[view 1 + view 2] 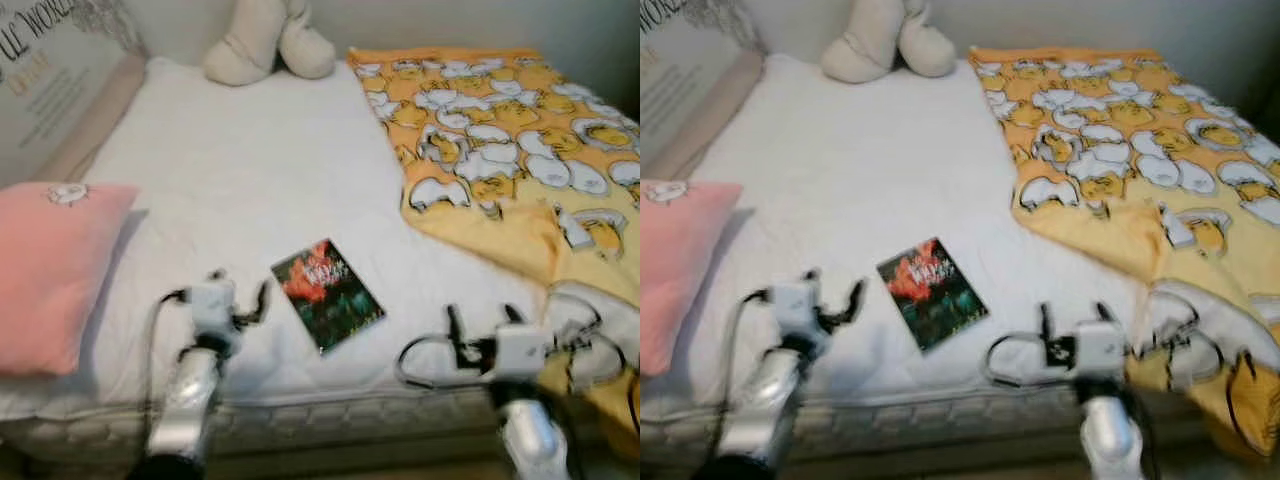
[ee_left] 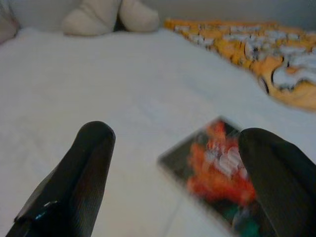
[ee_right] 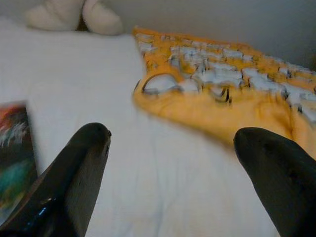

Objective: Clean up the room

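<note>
Low in the frame, the left gripper (image 1: 241, 303) and right gripper (image 1: 485, 322) hover at the bed's (image 1: 240, 170) near edge, fingers spread, holding nothing. Between them the book (image 1: 327, 294) lies flat, long axis slanting toward upper left. Beyond: pink pillow (image 1: 50, 270) at left, yellow blanket (image 1: 510, 140) at right, plush toy (image 1: 268, 38) at top.

We are in a bedroom of a home. Before us stands a bed (image 1: 240, 180) with a white quilted cover. A pink pillow (image 1: 50, 270) lies at its left side, and a yellow blanket (image 1: 510, 140) with cartoon figures covers its right part. A cream soft toy (image 1: 268, 40) sits at the far edge, and a book (image 1: 327, 293) lies on the cover.
</note>
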You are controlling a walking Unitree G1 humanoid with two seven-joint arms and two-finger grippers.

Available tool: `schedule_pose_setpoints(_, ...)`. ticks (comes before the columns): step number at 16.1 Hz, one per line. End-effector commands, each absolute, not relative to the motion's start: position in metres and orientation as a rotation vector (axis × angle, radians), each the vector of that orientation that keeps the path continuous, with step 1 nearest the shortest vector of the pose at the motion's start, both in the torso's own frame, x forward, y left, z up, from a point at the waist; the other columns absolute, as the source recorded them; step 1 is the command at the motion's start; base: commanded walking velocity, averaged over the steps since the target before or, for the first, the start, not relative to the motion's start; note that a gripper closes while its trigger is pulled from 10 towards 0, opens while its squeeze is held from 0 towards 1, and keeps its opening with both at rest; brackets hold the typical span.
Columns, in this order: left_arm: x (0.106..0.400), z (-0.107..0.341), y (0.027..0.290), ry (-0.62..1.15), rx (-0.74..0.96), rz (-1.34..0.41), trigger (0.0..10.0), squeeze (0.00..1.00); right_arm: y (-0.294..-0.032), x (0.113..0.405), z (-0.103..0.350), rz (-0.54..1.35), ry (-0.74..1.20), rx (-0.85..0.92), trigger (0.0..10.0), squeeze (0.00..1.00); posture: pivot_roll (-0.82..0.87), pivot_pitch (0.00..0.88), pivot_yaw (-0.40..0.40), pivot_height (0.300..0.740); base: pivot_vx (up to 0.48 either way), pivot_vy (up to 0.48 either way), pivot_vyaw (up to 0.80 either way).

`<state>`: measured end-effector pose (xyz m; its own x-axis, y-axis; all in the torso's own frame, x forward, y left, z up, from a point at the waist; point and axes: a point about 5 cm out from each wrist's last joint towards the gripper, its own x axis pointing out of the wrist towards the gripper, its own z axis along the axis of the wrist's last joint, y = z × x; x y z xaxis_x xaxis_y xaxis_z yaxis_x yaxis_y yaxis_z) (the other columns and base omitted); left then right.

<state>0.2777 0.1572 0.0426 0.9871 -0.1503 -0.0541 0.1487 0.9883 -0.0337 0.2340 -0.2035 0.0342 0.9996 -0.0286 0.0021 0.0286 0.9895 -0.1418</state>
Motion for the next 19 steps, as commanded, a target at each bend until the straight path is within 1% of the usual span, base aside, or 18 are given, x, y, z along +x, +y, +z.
schedule_pose_setpoints(1, 0.283, 0.044, 0.172, 0.063, -0.045, -0.077, 10.0, 0.00, -0.188, 0.255, 0.043, 0.021, -0.031, -0.101, 10.0, 0.00, -0.02, 0.000, -0.015, 0.740, 0.315, 0.000, 0.00)
schedule_pose_setpoints(3, 0.287, 0.047, 0.175, 0.054, -0.062, -0.061, 10.0, 0.00, -0.183, 0.261, 0.045, 0.032, -0.039, -0.094, 10.0, 0.00, -0.01, 0.000, -0.021, 0.740, 0.276, 0.000, 0.00)
schedule_pose_setpoints(4, 0.287, 0.045, 0.180, 0.069, -0.054, -0.052, 10.0, 0.00, -0.177, 0.263, 0.042, 0.049, -0.031, -0.081, 10.0, 0.00, 0.00, 0.000, -0.024, 0.740, 0.000, 0.000, 0.00)
schedule_pose_setpoints(5, 0.288, 0.041, 0.186, 0.104, -0.025, -0.007, 10.0, 0.00, -0.174, 0.262, 0.038, 0.058, -0.019, -0.071, 10.0, 0.00, 0.00, 0.000, -0.023, 0.740, 0.000, 0.000, 0.00)
schedule_pose_setpoints(7, 0.292, 0.042, 0.185, 0.115, -0.026, -0.019, 10.0, 0.00, -0.170, 0.263, 0.035, 0.064, -0.010, -0.055, 10.0, 0.00, 0.01, 0.000, -0.022, 0.740, 0.000, 0.000, 0.00)
schedule_pose_setpoints(10, 0.301, 0.052, 0.183, 0.083, -0.005, -0.058, 10.0, 0.00, -0.163, 0.266, 0.037, 0.073, -0.021, -0.037, 10.0, 0.00, 0.00, 0.000, -0.004, 0.740, 0.000, 0.000, 0.00)
schedule_pose_setpoints(15, 0.303, 0.054, 0.179, 0.094, -0.018, -0.111, 10.0, 0.00, -0.171, 0.272, 0.036, -0.008, 0.005, 0.040, 10.0, 0.00, 0.00, 0.000, 0.017, 0.740, 0.000, 0.000, 0.00)
schedule_pose_setpoints(17, 0.304, 0.055, 0.180, 0.113, -0.046, -0.129, 10.0, 0.00, -0.174, 0.276, 0.038, -0.036, 0.010, 0.047, 10.0, 0.00, 0.01, 0.000, 0.012, 0.740, 0.000, 0.000, 0.00)
schedule_pose_setpoints(19, 0.309, 0.042, 0.173, 0.258, -0.203, -0.143, 10.0, 0.00, -0.171, 0.273, 0.040, -0.010, -0.010, 0.017, 10.0, 0.00, 0.02, 0.000, 0.001, 0.740, 0.000, 0.000, 0.00)
